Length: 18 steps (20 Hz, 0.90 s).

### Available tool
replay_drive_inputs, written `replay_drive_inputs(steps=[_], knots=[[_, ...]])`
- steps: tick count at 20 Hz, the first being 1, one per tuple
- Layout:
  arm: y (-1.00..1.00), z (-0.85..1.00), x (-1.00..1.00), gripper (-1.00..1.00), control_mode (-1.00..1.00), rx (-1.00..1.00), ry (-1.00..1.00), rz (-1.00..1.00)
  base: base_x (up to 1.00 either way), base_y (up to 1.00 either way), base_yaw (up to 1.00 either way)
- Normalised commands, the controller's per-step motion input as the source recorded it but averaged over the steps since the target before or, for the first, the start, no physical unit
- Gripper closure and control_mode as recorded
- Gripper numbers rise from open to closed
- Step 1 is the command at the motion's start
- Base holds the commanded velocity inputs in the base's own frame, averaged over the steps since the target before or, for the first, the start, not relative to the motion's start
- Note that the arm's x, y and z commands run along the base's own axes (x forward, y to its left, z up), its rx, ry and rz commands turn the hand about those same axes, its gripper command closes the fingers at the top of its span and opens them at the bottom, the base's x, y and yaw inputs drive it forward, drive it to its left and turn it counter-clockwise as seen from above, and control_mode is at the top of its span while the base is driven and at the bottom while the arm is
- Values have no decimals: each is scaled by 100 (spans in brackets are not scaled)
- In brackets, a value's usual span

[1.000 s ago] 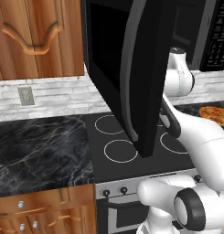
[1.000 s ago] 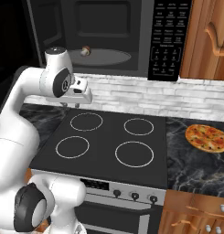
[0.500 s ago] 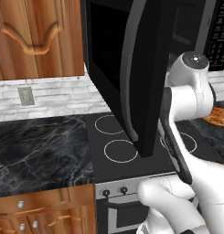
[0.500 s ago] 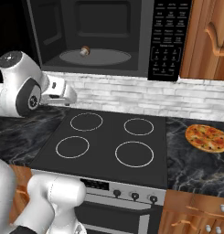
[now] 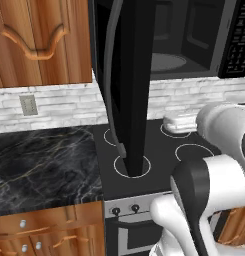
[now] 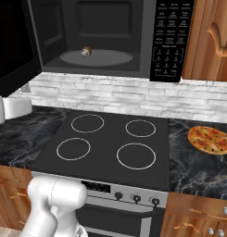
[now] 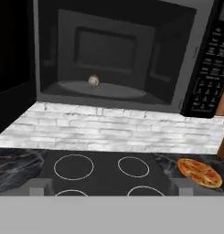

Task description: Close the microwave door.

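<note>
Your white arm (image 5: 219, 165) has swung down and away from the stove over the last second; it now fills the lower right of the left base frame. Glossy black microwave door (image 5: 126, 85) still stands wide open, edge-on at centre frame, left of the black box microwave (image 6: 110, 37) with its grey cavity. Finger opening: can't tell, holding nothing visible. Closing push hasn't started.

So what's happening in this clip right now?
The white arm is working at an over-stove microwave whose door stands wide open, swung out over the stove. Nothing is touching the door. A small round item sits on the turntable inside, and a pizza lies on the counter to the right. The pincer's state cannot be judged.
</note>
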Motion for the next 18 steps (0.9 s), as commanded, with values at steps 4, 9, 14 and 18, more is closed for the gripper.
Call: replay_drive_inputs(steps=[4,9,14,18], knots=[[-1,76,-100,-100,-100,0,-64,-2,0,0,0],[11,97,-100,-100,-100,0,-44,0,0,0,0],[65,53,-100,-100,-100,0,-23,0,0,0,0],[69,17,-100,-100,-100,0,-10,0,0,0,0]])
